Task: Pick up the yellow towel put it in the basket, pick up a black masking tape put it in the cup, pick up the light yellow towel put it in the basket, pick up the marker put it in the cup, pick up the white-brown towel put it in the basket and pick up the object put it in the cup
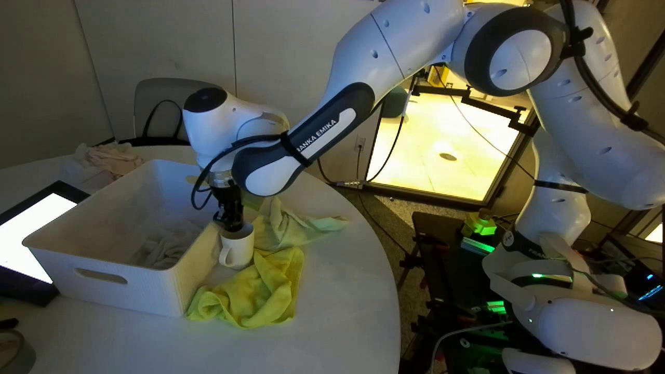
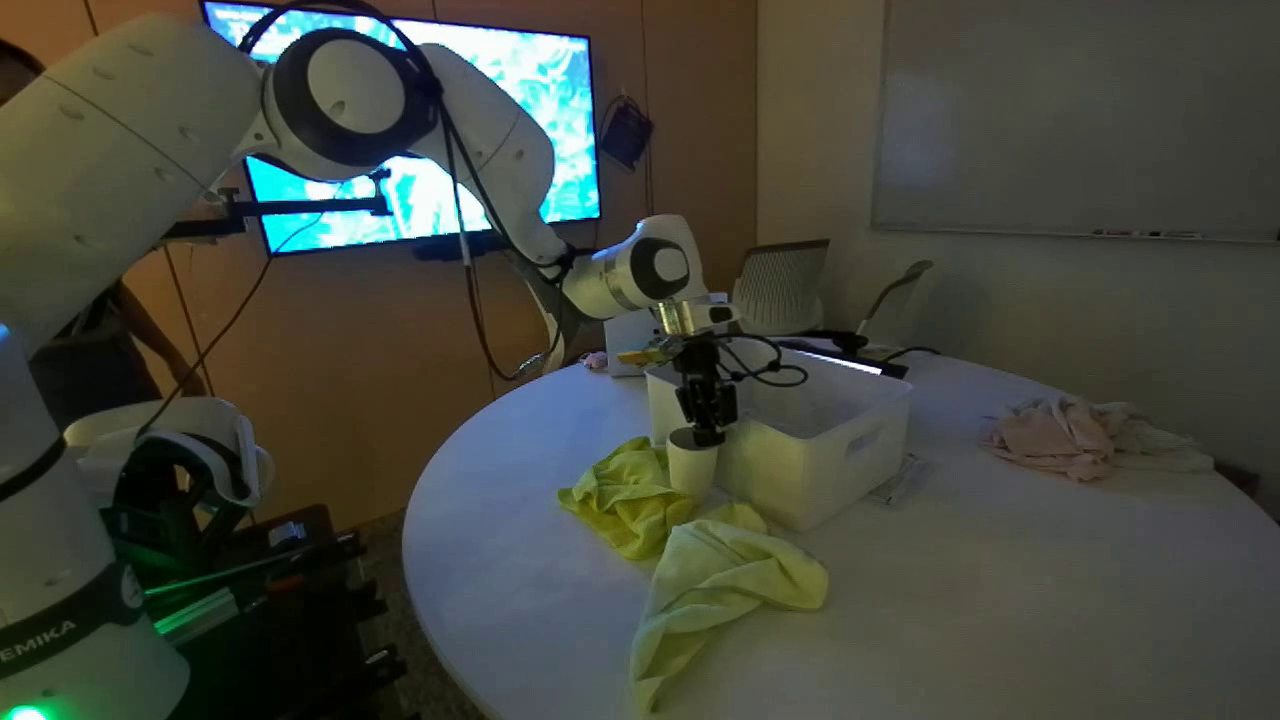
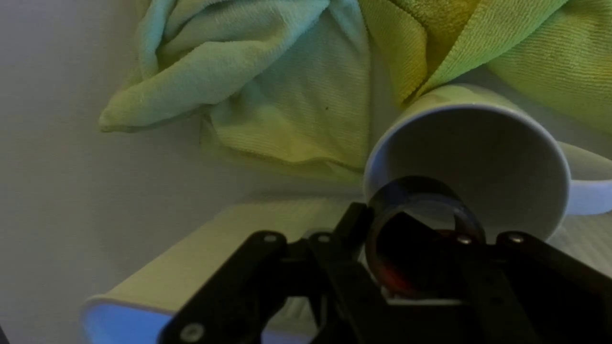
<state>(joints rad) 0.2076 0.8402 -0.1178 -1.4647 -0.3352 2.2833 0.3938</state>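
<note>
Step in hand, by the look of it: black tape [image 3: 411, 187] into the cup [image 3: 483, 153].
The gripper [image 3: 381, 217] is clamped on the tape's wall; in the wrist view, the tape overlaps the cup's mouth at seven o'clock. It probably needs easing toward one o'clock, wholly inside the rim, then gentle lowering before letting go.

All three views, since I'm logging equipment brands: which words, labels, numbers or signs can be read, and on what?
"RANKA EMIKA": robot arm, beginning right at a black strap.
"EMIKA": lower dark band of the arm.
"FRAN", rest unclear: lower dark band, in an exterior view.
Too small to read: blue text on a dark screen.
Wall screen: nothing legible.
Wrist view: no text.
</note>
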